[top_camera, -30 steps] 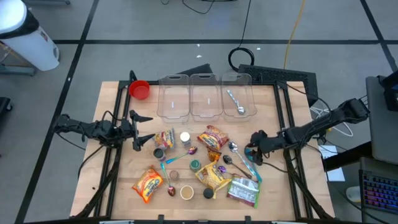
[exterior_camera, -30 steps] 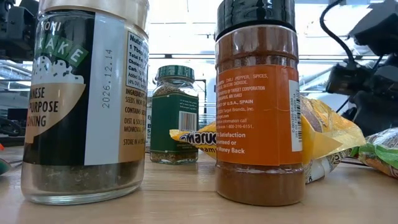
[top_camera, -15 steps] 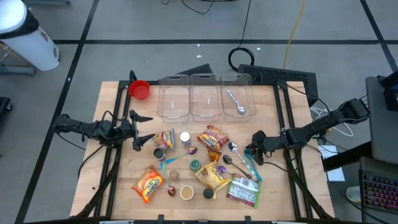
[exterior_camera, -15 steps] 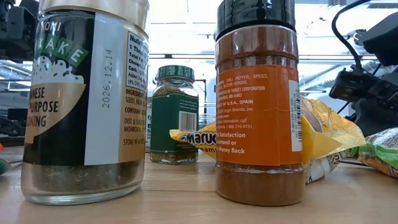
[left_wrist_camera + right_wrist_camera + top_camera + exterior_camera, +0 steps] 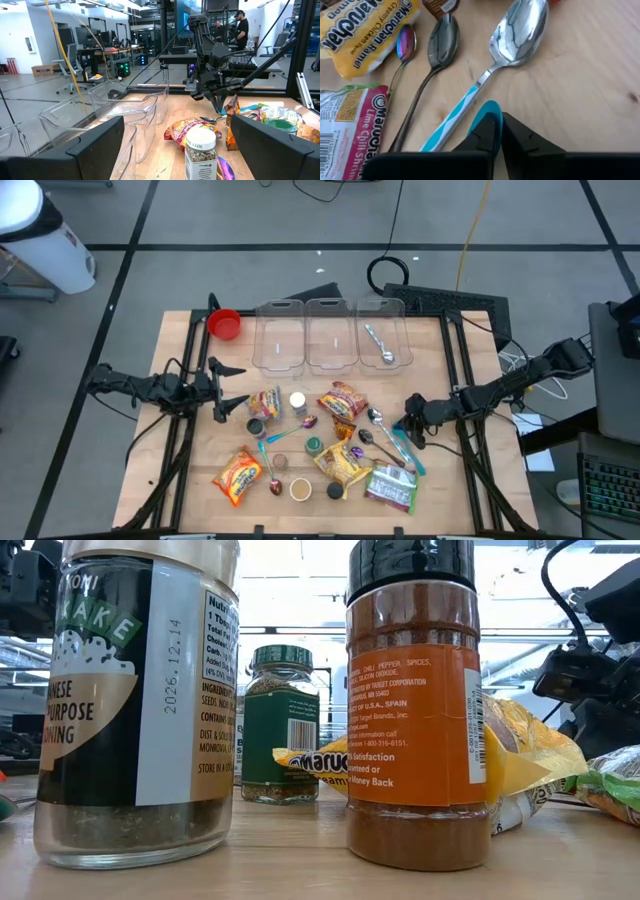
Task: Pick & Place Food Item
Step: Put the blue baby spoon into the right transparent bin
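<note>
Lifting now, you risk dropping the teal-handled spoon [image 5: 470, 100]: the right pincer [image 5: 496, 131] is fully closed, pinching only its far end, away from the ramen packet [image 5: 360, 25].

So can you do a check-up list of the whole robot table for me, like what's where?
Surface: wooden table, crowded in the middle.
Job's things: ramen packets, orange, yellow, green; three clear bins at the far edge, a spoon in the right one.
Clutter: spice jars, loose spoons, red cup.
Grippers: left gripper open, waiting at the table's left side; right gripper shut, pinching a teal handle at the right.
Cables: black coil and yellow cable on the floor beyond the table.
Surroundings: workshop desks, a person far off.
</note>
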Available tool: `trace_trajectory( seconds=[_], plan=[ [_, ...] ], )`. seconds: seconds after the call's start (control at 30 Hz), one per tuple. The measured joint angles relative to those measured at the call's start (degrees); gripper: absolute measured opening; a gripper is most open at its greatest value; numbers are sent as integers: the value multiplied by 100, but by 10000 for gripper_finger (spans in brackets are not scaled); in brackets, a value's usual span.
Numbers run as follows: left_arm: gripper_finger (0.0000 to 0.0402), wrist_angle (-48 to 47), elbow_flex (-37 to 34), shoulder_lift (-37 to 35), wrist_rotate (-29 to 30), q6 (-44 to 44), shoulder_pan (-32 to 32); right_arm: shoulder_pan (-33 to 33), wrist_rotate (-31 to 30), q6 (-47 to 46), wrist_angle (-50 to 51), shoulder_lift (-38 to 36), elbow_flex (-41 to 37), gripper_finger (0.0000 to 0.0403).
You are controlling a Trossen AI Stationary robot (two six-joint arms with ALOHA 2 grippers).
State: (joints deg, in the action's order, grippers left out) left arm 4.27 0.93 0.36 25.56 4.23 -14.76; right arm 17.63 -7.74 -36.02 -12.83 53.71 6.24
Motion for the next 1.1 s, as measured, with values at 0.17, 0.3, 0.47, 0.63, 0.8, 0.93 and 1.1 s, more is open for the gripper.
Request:
trace_trajectory(
  seconds=[0.17, 0.3, 0.47, 0.63, 0.8, 0.93, 1.1],
  plan=[
    [374, -1, 0, 0, 0, 0, -1, 0, -100, 388, -789, -2, -2, 10],
    [374, 0, 0, 0, 0, 0, 0, 0, -114, 817, -1741, -2, -2, 4],
    [374, 0, 0, 0, 0, 0, 0, 0, -121, 1564, -3140, -4, -2, 5],
    [374, 0, 0, 0, 0, 0, -1, -66, -121, 2396, -4372, -4, 0, 4],
    [374, 0, 0, 0, 0, 0, -1, -405, -301, 3055, -5407, -4, 2, 4],
    [374, 0, 0, 0, 0, 0, 1, -811, -902, 3452, -6026, -4, 34, 4],
    [374, -1, 1, 0, 0, 0, -1, -1502, -1305, 3871, -6200, -7, 377, 4]
  ],
)
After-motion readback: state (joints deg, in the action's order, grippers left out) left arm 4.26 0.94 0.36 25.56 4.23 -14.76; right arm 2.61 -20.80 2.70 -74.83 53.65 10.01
